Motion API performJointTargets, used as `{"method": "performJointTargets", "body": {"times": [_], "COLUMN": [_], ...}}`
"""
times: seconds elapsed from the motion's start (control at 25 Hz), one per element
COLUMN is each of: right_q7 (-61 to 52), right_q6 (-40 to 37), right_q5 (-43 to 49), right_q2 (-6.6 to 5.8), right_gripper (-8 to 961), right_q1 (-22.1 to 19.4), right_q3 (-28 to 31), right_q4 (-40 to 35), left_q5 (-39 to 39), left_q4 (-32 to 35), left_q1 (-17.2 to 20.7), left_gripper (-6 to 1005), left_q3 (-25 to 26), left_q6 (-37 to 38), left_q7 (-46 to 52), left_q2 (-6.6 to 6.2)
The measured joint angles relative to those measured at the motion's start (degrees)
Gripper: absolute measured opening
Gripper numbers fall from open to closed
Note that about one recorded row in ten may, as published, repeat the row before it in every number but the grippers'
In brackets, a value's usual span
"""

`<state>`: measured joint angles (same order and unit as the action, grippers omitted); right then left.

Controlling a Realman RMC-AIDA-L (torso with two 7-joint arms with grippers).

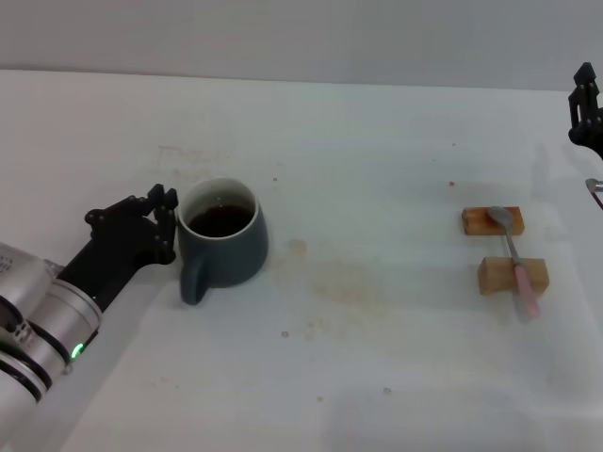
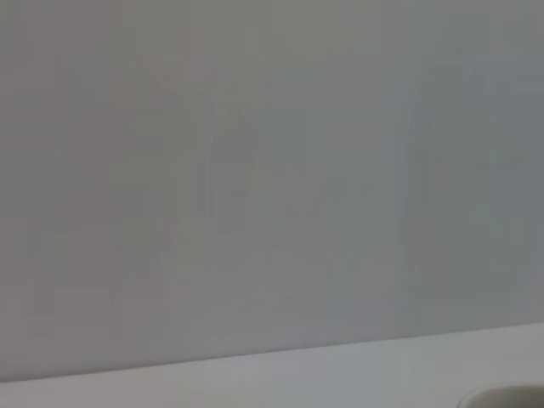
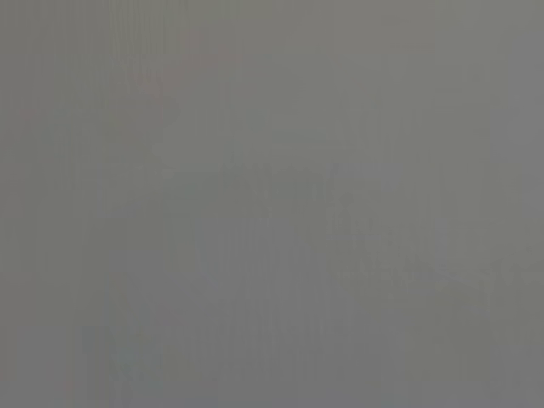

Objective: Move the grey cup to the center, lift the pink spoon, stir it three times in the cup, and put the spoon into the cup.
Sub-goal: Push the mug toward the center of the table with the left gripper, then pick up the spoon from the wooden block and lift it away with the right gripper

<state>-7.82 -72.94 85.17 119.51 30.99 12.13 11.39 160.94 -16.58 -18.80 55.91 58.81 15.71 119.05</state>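
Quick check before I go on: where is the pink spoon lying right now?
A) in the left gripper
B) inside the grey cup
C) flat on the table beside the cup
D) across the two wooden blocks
D: the pink spoon bridges the two wooden blocks, far from the grey cup.

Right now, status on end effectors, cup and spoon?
Left end effector beside grey cup, table's left. Right end effector parked far right. Pink spoon rests across two wooden blocks. Nothing between.
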Motion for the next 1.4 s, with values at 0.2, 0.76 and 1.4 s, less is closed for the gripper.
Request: {"method": "performJointTargets", "body": {"times": [0.2, 0.76, 1.4], "right_q7": [0.0, 0.5, 6.5], "right_q6": [-0.1, -6.2, -14.4], "right_q5": [0.0, 0.0, 0.9], "right_q2": [0.02, 0.03, 0.31], "right_gripper": [336, 338, 339], "right_q1": [-0.2, -2.9, -13.9], "right_q3": [0.0, -6.0, -13.3], "right_q4": [0.0, 1.8, 11.1], "left_q5": [0.0, -0.4, -0.5], "left_q4": [-1.4, -1.7, 1.3], "left_q1": [0.3, 2.7, -2.0], "left_gripper": [133, 133, 133], "left_q3": [-1.1, 6.6, 10.3], "left_q6": [0.0, 3.7, -0.4], "left_q7": [0.0, 0.1, -0.3], "left_q2": [0.03, -0.49, -0.52]}}
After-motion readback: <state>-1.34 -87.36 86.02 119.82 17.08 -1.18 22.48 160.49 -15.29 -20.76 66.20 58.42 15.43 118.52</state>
